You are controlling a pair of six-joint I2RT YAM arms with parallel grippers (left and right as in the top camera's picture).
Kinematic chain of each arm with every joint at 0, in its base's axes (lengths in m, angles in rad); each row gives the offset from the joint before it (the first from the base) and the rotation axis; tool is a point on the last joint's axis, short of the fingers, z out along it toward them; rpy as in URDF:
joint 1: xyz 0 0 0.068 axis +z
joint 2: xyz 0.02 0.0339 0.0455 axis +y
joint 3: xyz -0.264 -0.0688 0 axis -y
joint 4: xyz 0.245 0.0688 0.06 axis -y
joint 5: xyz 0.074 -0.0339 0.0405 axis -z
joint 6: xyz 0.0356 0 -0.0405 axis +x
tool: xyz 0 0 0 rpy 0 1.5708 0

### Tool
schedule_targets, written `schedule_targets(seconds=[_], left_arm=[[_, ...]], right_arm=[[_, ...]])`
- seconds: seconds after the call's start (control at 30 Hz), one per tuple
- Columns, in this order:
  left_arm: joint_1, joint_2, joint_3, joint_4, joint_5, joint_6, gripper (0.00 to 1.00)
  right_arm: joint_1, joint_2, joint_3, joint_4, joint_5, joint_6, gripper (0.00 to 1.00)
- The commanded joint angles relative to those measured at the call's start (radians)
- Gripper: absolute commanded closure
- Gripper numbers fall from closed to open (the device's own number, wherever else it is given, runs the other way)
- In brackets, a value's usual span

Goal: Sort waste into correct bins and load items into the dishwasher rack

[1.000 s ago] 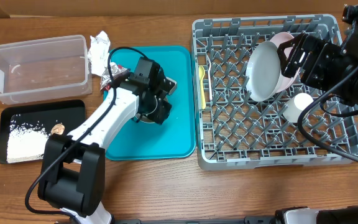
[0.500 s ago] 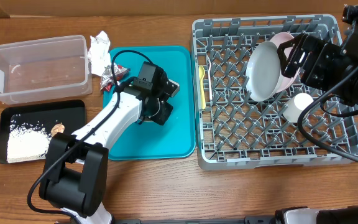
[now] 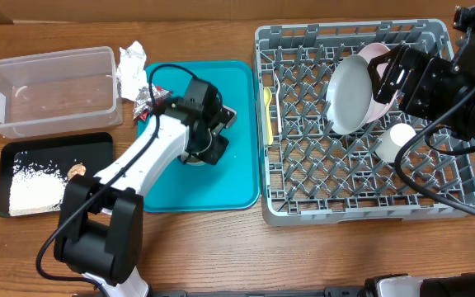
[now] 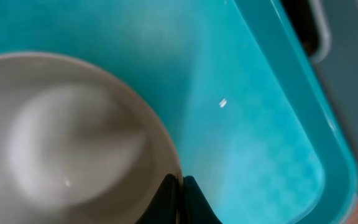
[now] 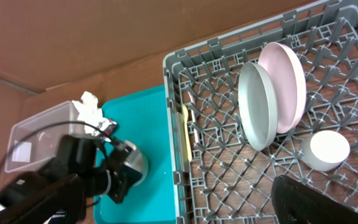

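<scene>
— What's over on the left?
— Rice (image 3: 35,186) in the black tray (image 3: 97,142), the clear tub (image 3: 52,59) behind it, then the napkin (image 3: 130,64) and wrapper (image 3: 144,99).
— Your left gripper (image 4: 179,184)?
— Pressed together on the bowl's (image 4: 61,143) rim, it seems, though the close view is blurred. The bowl sits on the teal tray (image 3: 221,177).
— And right?
— The rack (image 3: 353,202) holds the spoon (image 3: 268,111), two plates (image 3: 349,91) on edge and the cup (image 3: 401,134). My right gripper (image 3: 383,78) hovers there, spread wide.

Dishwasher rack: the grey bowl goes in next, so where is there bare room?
Free: the near rows of the large grey pegged plastic rack, in front of the small white cup, and the strip between the yellow plastic spoon and pale grey-blue plate. Crowded: far right, under the right arm.
</scene>
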Motion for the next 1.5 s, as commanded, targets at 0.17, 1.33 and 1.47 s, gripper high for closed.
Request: schedule_targets(seconds=[0.17, 1.33, 1.47], left_arm=[[0.002, -0.024, 0.515, -0.283, 0.278, -0.255, 0.96], [0.045, -0.005, -0.211, 1.465, 0.612, -1.408, 0.96], [0.010, -0.004, -0.211, 1.465, 0.581, -1.373, 0.96]], right_arm=[[-0.002, -0.001, 0.000, 0.004, -0.006, -0.028, 0.00], [-0.002, -0.001, 0.000, 0.004, -0.018, -0.037, 0.00], [-0.002, -0.001, 0.000, 0.004, -0.018, -0.037, 0.00]])
